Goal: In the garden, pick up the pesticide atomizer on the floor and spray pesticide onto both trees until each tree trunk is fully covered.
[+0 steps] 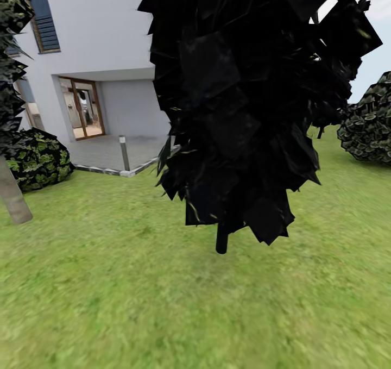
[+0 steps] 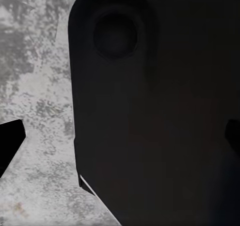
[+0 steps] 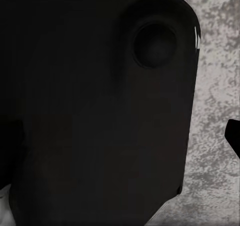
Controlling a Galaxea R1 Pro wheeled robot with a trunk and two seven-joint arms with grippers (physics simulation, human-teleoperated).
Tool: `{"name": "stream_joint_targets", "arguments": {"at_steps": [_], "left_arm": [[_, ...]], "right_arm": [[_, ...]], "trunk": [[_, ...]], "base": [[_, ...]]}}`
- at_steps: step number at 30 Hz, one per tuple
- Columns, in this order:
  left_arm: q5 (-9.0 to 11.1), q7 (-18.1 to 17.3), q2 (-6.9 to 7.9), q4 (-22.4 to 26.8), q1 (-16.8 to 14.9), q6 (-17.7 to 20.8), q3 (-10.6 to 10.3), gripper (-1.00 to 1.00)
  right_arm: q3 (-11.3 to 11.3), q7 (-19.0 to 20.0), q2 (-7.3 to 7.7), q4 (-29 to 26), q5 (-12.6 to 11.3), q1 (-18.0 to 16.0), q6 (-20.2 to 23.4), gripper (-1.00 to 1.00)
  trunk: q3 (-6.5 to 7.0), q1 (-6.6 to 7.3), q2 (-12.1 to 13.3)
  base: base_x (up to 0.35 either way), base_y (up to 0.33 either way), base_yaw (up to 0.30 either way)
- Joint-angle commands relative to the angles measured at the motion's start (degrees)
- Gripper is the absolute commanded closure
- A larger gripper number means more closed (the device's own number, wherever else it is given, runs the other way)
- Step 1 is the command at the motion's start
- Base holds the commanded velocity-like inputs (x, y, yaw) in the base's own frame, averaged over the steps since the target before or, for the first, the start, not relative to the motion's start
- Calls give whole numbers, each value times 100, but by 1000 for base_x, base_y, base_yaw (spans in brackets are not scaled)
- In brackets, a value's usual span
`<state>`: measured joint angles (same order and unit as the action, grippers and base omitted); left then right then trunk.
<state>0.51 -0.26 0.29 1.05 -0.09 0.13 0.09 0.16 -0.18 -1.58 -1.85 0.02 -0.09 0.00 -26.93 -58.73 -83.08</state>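
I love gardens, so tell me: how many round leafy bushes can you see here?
2. One bush sits at the left by the white house; another bush is at the right edge. The black conifer may hide more.

Head camera: high, facing forward and slightly down, very near black conifer [image 1: 239, 102]; lawn [image 1: 108, 282] below it, white house [image 1: 103, 37] behind it. Both wrist cameras: pressed close against dark robot panel [image 2: 160, 116], mottled grey surface [image 3: 220, 86] beyond; shared.

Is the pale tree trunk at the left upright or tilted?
Tilted: the pale tree trunk leans from its base on the grass.
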Motion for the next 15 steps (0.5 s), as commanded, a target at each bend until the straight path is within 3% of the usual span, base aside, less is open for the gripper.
{"name": "stream_joint_targets", "arguments": {"at_steps": [1,10,15], "left_arm": [[-3,2,-1,0,0,-1,0,-100],[100,7,98,43,-19,-28,0,-100],[149,16,335,800,-109,-19,8,-100]], "right_arm": [[-4,0,0,-2,-1,0,-3,-100],[-7,1,41,-557,7,0,-170,-100],[-7,7,44,-1392,19,0,-169,-100]], "trunk": [[0,0,0],[0,0,0],[0,0,0]], "base": [[0,336,0],[-2,336,0],[-67,335,0]]}}
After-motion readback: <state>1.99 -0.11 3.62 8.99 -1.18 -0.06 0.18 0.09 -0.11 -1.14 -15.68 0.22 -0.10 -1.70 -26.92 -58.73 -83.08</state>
